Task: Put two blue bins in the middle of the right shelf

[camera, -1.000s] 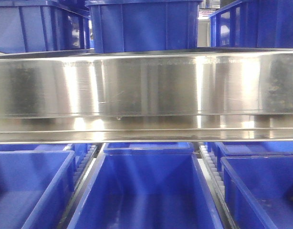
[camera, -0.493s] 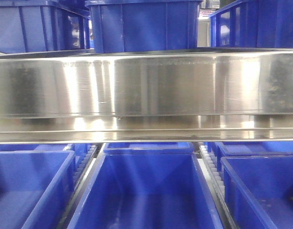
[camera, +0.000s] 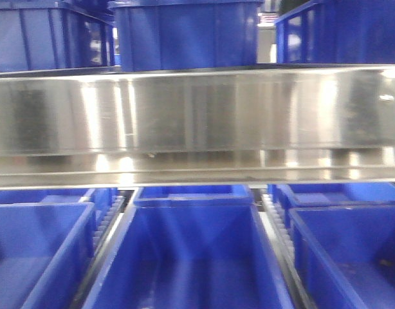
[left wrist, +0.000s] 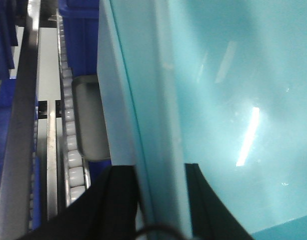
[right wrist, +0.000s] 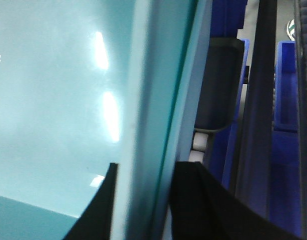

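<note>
A blue bin point(camera: 191, 257) fills the lower middle of the front view, open side up, under a steel shelf beam point(camera: 197, 116). Neither gripper shows in that view. In the left wrist view the bin wall point(left wrist: 143, 100) looks pale teal, and my left gripper point(left wrist: 156, 172) is shut on its rim, one black finger point(left wrist: 118, 200) outside and one inside. In the right wrist view my right gripper point(right wrist: 146, 170) is shut on the opposite bin wall point(right wrist: 153, 90) in the same way. Which bin is the second one for the task, I cannot tell.
Further blue bins sit left point(camera: 36, 251) and right point(camera: 352, 251) of the held one, and others stand on the level above point(camera: 184, 32). White roller tracks point(left wrist: 71, 145) run beside the bin. A dark steel rail point(right wrist: 258, 125) runs close on the right.
The whole shelf scene has shifted slightly left in the front view and is now blurred. The bins and beam keep their positions relative to one another.
</note>
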Robot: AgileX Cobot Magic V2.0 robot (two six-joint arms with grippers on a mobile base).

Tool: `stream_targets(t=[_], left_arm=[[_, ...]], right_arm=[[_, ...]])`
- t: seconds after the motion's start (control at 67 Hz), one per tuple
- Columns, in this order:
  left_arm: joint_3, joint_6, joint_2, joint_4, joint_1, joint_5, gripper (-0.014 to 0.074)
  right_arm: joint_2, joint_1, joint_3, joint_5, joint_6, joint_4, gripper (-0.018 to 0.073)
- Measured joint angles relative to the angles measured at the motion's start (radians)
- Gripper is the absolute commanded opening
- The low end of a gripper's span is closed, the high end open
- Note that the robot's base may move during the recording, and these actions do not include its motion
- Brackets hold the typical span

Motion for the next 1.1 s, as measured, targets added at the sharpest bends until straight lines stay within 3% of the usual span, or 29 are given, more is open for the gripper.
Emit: stream_targets(t=[1.105], left_arm=[[0.000,0.004,0.000,0.000,0.000,-0.063,-0.0111]], right_arm=[[0.000,0.002,0.000,-0.061,-0.004,-0.008,-0.0152]])
